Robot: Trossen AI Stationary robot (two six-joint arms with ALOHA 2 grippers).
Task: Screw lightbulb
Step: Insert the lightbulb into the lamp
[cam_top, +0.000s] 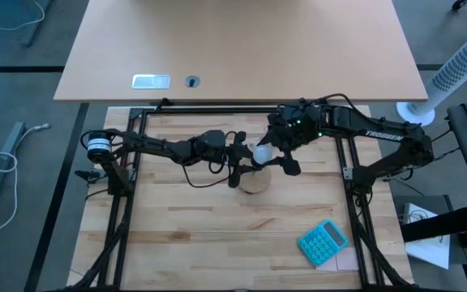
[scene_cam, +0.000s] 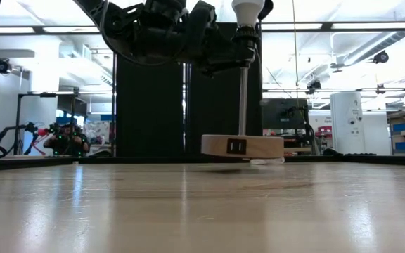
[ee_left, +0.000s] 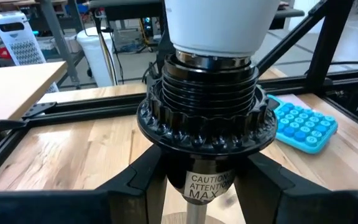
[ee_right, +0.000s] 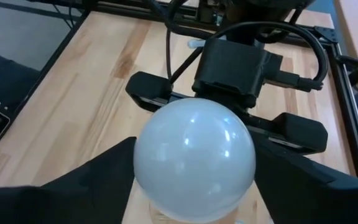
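A small lamp is held up over mid-table: a tan wooden disc, which also shows in the low view, carries a thin rod with a black socket on top. The white lightbulb sits neck-down in the socket and also shows in the high view. My left gripper reaches in from the left and is shut on the socket. My right gripper is over the lamp and shut on the bulb. My left gripper pinches the socket's lower barrel, below its toothed ring, between its two fingers. The fingers come level from the table's left. The socket stands upright on its rod, with the disc hanging just clear of the table. My right gripper holds the bulb's round dome between its two fingers, one on each side. The fingers come from above, pointing down. The bulb stands upright with its neck in the socket.
A blue calculator lies at the near right of the table. Black frame rails run along the table's left, right and far sides. A second, lighter table stands beyond the far edge.
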